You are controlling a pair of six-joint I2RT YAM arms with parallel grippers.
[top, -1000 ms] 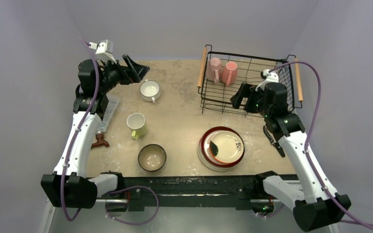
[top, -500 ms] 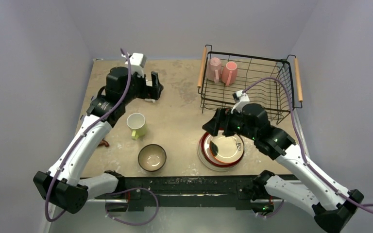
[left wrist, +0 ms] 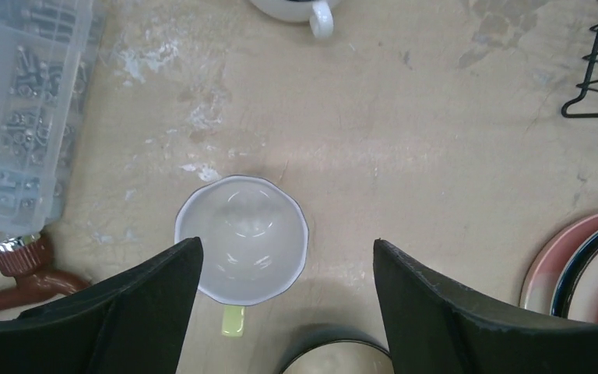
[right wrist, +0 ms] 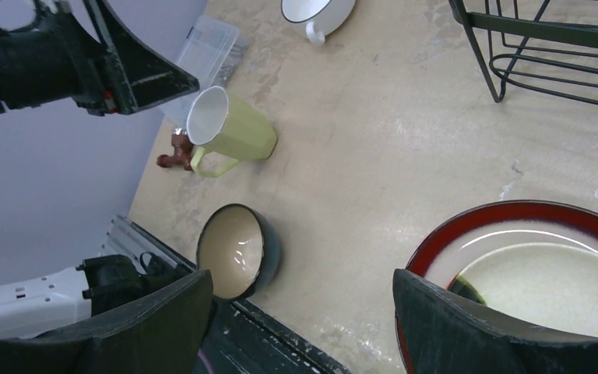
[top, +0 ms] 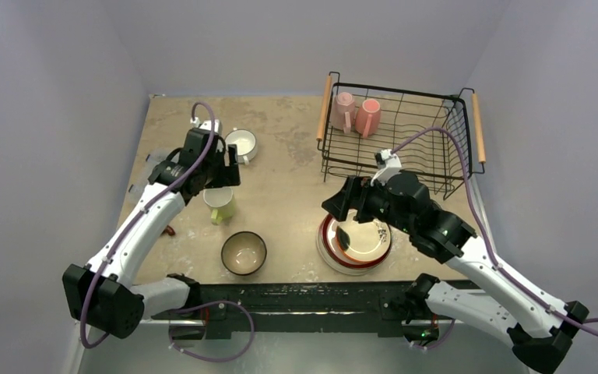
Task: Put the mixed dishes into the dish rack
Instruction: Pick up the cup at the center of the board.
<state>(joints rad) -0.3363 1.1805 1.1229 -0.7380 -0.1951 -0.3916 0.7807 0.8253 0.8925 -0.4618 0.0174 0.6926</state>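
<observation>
The worktop [left wrist: 405, 140] was a matt beige board, mottled and scuffed with chalky pale patches. The yellow-green mug [left wrist: 241, 238] looked like glazed ceramic, its white inside smooth and softly shiny. The teal bowl [right wrist: 237, 251] carried a glossy glaze with a bright glint in its cream hollow, and the red-rimmed plate [right wrist: 514, 214] shone the same way. The dish rack [top: 393, 88] was thin black-coated wire with pale, unvarnished-looking wooden handles [top: 324, 107]. The clear box [left wrist: 23, 101] was translucent plastic holding small bright metal parts. The left pincer [left wrist: 286, 245] had fingers [left wrist: 444, 312] of matt black plastic, faintly grainy along the edges.
</observation>
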